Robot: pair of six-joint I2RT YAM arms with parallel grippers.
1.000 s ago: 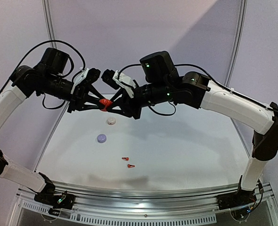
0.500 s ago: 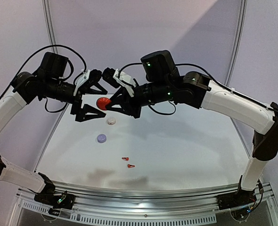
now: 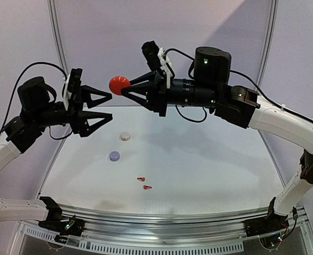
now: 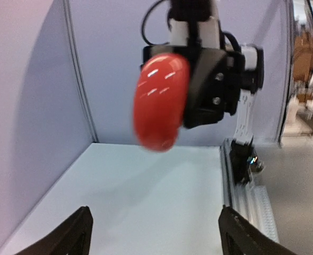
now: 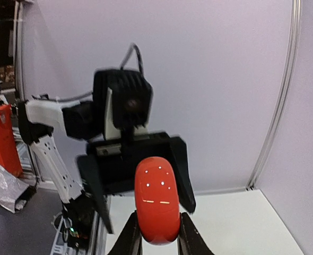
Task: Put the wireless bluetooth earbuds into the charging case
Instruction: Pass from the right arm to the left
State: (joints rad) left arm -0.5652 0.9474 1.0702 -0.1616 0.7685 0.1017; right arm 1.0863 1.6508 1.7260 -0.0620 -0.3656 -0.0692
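My right gripper [image 3: 123, 88] is shut on a glossy red charging case [image 3: 119, 84], held edge-on high above the table. In the right wrist view the case [image 5: 157, 204] sits pinched between both fingers [image 5: 132, 236]. My left gripper [image 3: 112, 107] hangs open to the left of the case and a little lower, apart from it, with nothing between its fingers. Its wrist view shows the red case [image 4: 161, 101] ahead and above the open gripper [image 4: 154, 215]. Two red-orange earbuds [image 3: 140, 178] [image 3: 147, 187] lie on the table near the front middle.
A small white round case [image 3: 125, 136] and a lavender round case [image 3: 114, 155] lie on the white table [image 3: 215, 170] left of centre. A metal rail [image 3: 162, 215] runs along the near edge. Purple walls stand behind and to the left.
The left gripper let go of the red case, opened and drew back to the left. The right gripper raised the case higher.
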